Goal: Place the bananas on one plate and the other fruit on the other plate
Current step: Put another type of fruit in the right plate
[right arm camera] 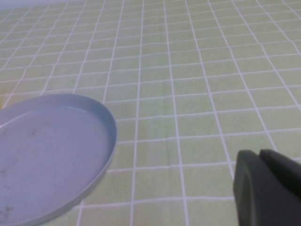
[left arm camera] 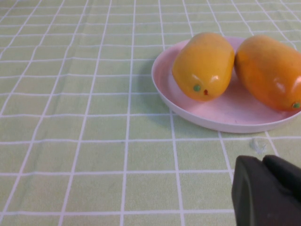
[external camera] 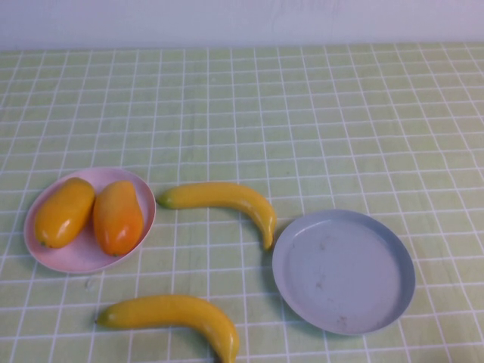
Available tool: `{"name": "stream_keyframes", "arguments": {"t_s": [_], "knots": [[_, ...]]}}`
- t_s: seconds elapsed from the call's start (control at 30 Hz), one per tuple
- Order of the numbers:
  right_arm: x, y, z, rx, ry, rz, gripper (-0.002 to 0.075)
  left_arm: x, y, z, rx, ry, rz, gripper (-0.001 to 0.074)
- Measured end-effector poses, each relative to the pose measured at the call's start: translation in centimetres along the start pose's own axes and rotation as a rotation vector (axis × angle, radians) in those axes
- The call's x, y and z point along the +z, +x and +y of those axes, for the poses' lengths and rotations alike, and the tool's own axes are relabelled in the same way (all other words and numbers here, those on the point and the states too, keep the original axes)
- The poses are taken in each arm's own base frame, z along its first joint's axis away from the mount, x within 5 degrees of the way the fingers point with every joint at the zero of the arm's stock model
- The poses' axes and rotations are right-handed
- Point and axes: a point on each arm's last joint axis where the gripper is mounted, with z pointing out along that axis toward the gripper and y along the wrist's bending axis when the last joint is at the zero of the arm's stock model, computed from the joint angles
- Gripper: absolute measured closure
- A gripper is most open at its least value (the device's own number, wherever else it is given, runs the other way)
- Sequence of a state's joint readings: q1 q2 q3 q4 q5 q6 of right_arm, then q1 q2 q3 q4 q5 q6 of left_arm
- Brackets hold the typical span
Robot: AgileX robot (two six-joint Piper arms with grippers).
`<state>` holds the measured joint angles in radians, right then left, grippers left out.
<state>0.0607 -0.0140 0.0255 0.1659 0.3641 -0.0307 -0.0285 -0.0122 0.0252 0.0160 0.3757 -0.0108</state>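
Left gripper [left arm camera: 265, 190] beside pink plate [left arm camera: 211, 120] — right gripper [right arm camera: 268, 188] beside grey-blue plate [right arm camera: 70, 141]

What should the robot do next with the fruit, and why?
Probably the right hand, beside the round grey-blue plate, should reach for the nearer long yellow plastic banana. Both plump orange-yellow fruits already sit on the pale pink plate, near the left hand; both bananas lie on the checked cloth.
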Motion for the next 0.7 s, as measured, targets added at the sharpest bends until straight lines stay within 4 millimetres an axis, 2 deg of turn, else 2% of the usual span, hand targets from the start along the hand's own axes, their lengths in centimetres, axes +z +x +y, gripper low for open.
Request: {"name": "stream_keyframes", "arguments": {"t_s": [0.37,0.7], "knots": [[0.0,-0.1,0.0,0.0,0.002,-0.016,0.0742,0.0,0.0,0.0,-0.005,0.0,0.0,0.0735],[-0.2,-1.9,0.3,0.237,-0.056,-0.206,0.0742,0.0,0.0,0.0,-0.005,0.0,0.0,0.0735]]}}
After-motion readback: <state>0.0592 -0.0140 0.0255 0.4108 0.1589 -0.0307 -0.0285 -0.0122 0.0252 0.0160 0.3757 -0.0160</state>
